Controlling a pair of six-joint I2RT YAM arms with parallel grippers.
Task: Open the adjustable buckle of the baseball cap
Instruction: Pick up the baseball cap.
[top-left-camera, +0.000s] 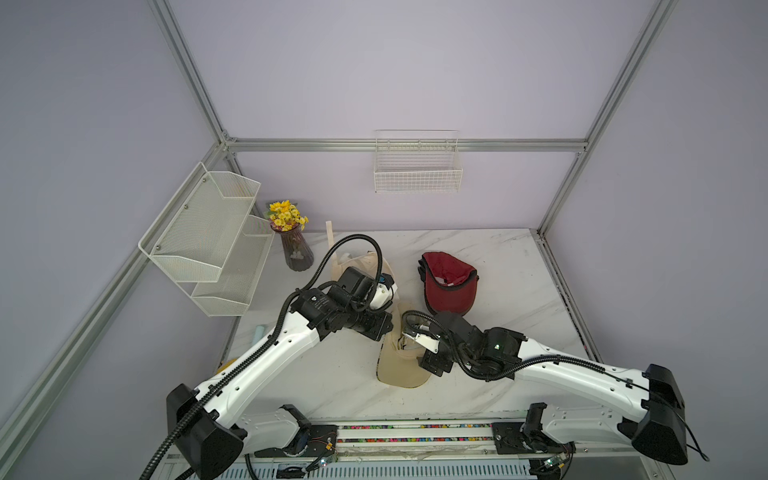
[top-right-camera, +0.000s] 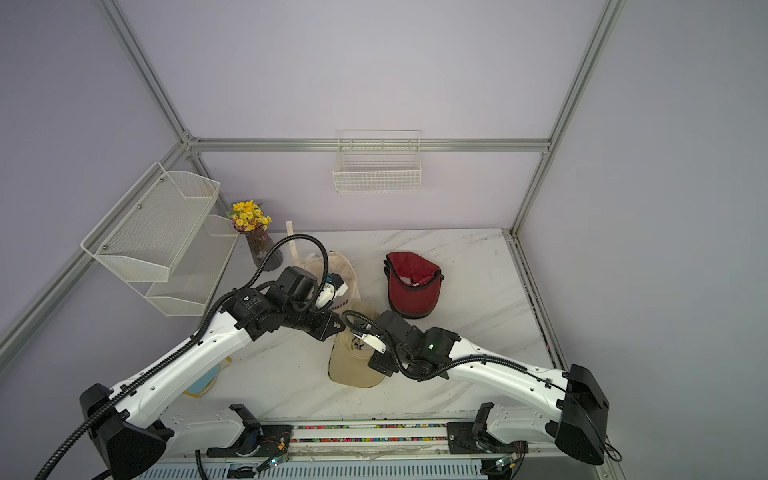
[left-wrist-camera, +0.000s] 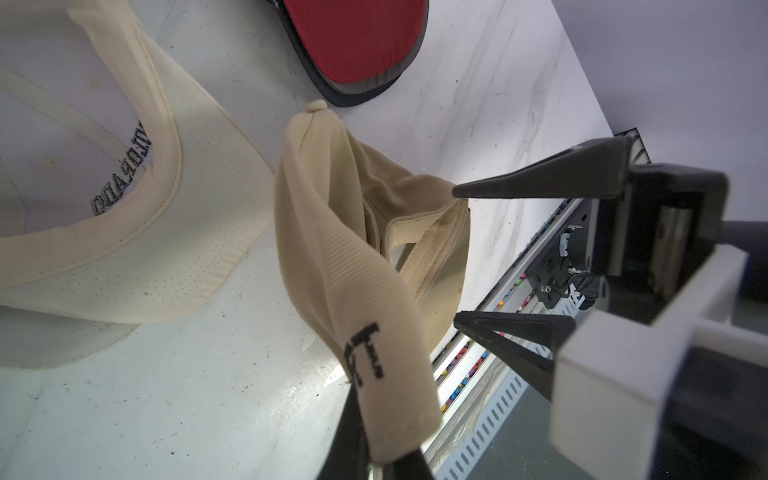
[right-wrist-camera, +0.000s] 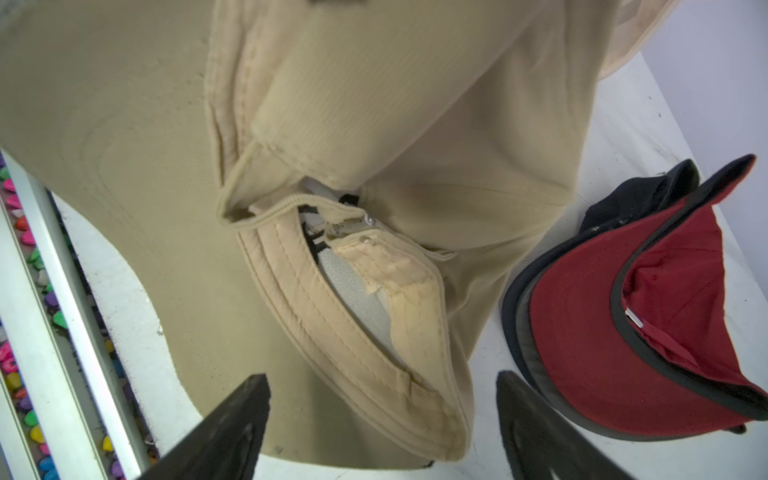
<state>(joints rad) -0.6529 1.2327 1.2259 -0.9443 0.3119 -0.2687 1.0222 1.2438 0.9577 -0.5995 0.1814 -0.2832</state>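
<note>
Beige corduroy baseball cap (top-left-camera: 399, 370), seven o'clock of red cap (top-left-camera: 449, 286): front panel pinched tight in left gripper (left-wrist-camera: 378, 449). Right gripper (right-wrist-camera: 382, 399) spread wide, empty, near buckle (right-wrist-camera: 353, 224). I'd advance, nip only the strap (right-wrist-camera: 386, 274) end, then pull squarely away.

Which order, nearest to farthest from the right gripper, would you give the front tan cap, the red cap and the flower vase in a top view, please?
From the right gripper, in a top view:
1. tan cap: at its open jaws, front centre.
2. red cap: just behind it, toward the back.
3. flower vase: back-left corner, beyond the left arm.
</note>
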